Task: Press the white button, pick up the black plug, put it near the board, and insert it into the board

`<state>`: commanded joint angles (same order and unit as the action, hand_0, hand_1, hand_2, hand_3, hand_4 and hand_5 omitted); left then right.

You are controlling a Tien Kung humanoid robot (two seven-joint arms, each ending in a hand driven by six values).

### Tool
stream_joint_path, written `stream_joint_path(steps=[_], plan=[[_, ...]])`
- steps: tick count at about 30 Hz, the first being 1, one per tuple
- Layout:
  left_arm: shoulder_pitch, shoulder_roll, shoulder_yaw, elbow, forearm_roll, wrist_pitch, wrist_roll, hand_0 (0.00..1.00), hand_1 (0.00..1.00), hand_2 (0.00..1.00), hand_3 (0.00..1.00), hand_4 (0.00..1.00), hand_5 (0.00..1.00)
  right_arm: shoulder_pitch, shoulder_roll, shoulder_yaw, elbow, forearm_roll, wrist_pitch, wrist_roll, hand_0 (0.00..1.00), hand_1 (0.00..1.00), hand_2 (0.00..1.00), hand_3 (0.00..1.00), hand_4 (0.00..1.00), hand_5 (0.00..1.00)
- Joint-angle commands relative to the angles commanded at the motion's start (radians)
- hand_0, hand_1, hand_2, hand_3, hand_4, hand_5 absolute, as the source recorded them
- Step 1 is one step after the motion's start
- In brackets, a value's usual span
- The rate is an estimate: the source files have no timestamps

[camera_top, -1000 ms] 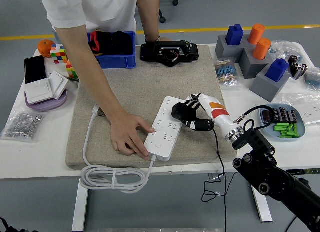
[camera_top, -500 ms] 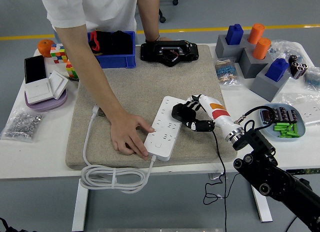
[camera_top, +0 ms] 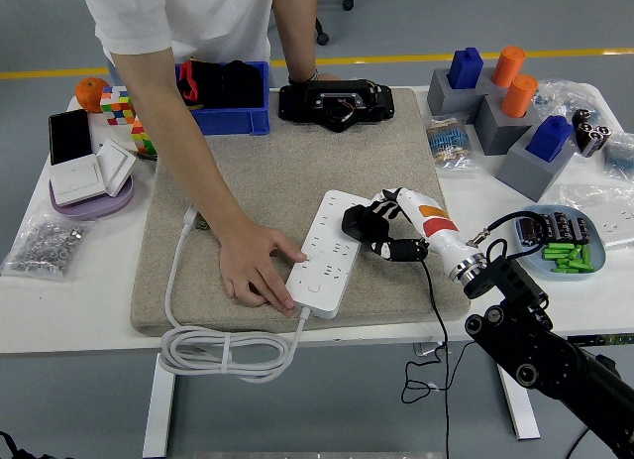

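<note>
A white power strip lies diagonally on the beige mat. My right hand, white with black fingers, is curled around the black plug at the strip's right edge, and the plug's black cord hangs down off the table's front. A person's hand rests flat on the strip's near left end, holding it down. The white button on the strip is clear to see. My left hand is out of sight.
The strip's white cable coils over the front edge. A blue bin and a black device sit at the back. Grey blocks with blue and orange pegs stand at right, and a tray of green parts lies beside my forearm.
My right hand with the plug has shifted very slightly to the right. The person's hand has stayed on the strip.
</note>
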<state>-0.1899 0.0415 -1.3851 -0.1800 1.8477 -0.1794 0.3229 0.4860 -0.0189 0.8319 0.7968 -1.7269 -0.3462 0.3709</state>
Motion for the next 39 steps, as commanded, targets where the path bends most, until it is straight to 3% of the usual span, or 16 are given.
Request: stream_joint_path(steps=[16, 17, 22, 23, 28, 29, 39], plan=[[-0.001, -0.003, -0.006, 0.0, 0.004, -0.002, 0.001, 0.692, 0.637, 0.614, 0.639, 0.561, 0.201, 0.0, -0.003, 0.006, 0.009, 0.001, 0.011, -0.003, 0.619, 0.602, 0.569, 0.604, 0.854, 0.002], [-0.001, -0.003, -0.006, 0.0, 0.005, -0.002, 0.0, 0.694, 0.637, 0.615, 0.639, 0.562, 0.202, 0.0, -0.003, 0.007, 0.009, 0.001, 0.012, -0.004, 0.696, 0.663, 0.596, 0.626, 0.884, 0.002], [-0.002, -0.003, -0.005, 0.0, 0.003, -0.001, 0.0, 0.694, 0.637, 0.615, 0.639, 0.562, 0.202, 0.002, -0.002, 0.008, 0.011, 0.001, 0.015, -0.005, 0.696, 0.663, 0.596, 0.626, 0.884, 0.002], [-0.002, -0.003, -0.006, 0.0, 0.002, -0.001, 0.0, 0.691, 0.637, 0.614, 0.639, 0.561, 0.202, 0.002, -0.002, 0.009, 0.011, 0.001, 0.016, -0.005, 0.713, 0.7, 0.629, 0.668, 0.912, 0.002], [-0.003, -0.003, -0.007, 0.0, 0.003, -0.001, 0.001, 0.691, 0.637, 0.614, 0.639, 0.561, 0.202, 0.002, -0.003, 0.01, 0.009, 0.004, 0.018, -0.006, 0.713, 0.7, 0.629, 0.668, 0.912, 0.002], [-0.003, -0.003, -0.007, 0.0, 0.004, -0.001, 0.0, 0.691, 0.636, 0.615, 0.64, 0.561, 0.203, 0.002, -0.003, 0.01, 0.009, 0.005, 0.019, -0.007, 0.735, 0.754, 0.701, 0.721, 0.964, 0.002], [-0.002, -0.004, -0.011, 0.0, 0.008, -0.002, 0.001, 0.692, 0.636, 0.614, 0.639, 0.562, 0.203, 0.002, -0.003, 0.01, 0.01, 0.007, 0.028, -0.008, 0.749, 0.772, 0.723, 0.74, 0.998, 0.05]])
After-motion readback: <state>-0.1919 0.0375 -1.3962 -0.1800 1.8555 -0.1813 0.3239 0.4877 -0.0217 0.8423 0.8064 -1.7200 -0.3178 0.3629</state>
